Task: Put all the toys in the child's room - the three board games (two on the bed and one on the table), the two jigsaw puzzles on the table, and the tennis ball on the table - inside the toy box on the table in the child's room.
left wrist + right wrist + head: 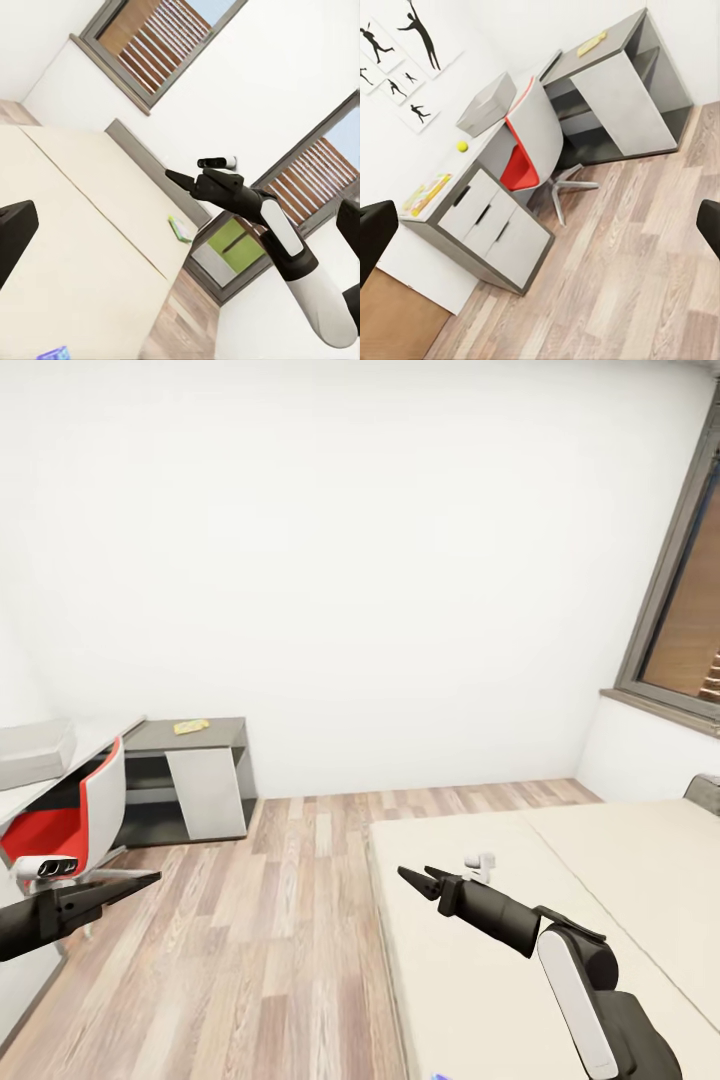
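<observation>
Head view: both black two-finger grippers — left gripper, right gripper — hover released, carrying nothing. Light grey lidless toy box sits upper left on the L-shaped grey desk. Risk: red-and-white swivel chair blocks the approach — an arm could snag it. Wood-plank floor, cream mattress.
</observation>
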Available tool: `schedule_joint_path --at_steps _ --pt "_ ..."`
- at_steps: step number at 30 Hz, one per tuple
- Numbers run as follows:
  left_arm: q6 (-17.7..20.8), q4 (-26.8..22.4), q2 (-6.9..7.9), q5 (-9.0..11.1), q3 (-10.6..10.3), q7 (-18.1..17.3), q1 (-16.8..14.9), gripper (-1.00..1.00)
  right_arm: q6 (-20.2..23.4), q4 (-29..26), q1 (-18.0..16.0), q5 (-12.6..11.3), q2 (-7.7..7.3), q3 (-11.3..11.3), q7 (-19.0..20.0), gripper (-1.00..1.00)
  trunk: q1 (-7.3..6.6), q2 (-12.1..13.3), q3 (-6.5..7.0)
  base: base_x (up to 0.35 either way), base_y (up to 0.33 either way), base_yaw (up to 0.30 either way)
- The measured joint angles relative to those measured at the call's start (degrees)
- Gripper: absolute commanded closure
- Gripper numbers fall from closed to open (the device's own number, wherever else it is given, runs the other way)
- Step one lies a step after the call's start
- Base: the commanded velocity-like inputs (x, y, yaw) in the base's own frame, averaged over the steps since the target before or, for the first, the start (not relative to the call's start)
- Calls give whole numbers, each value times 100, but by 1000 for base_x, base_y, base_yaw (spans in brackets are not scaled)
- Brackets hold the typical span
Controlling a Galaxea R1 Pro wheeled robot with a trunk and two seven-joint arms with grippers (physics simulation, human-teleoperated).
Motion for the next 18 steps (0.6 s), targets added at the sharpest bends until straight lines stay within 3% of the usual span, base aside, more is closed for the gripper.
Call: schedule_joint_path --at_steps 18 --pt "0 0 0 4 2 0 -1 -100 9 0 -1 -8 -2 -13 9 -100 -1 -3 120 33 288 -201"
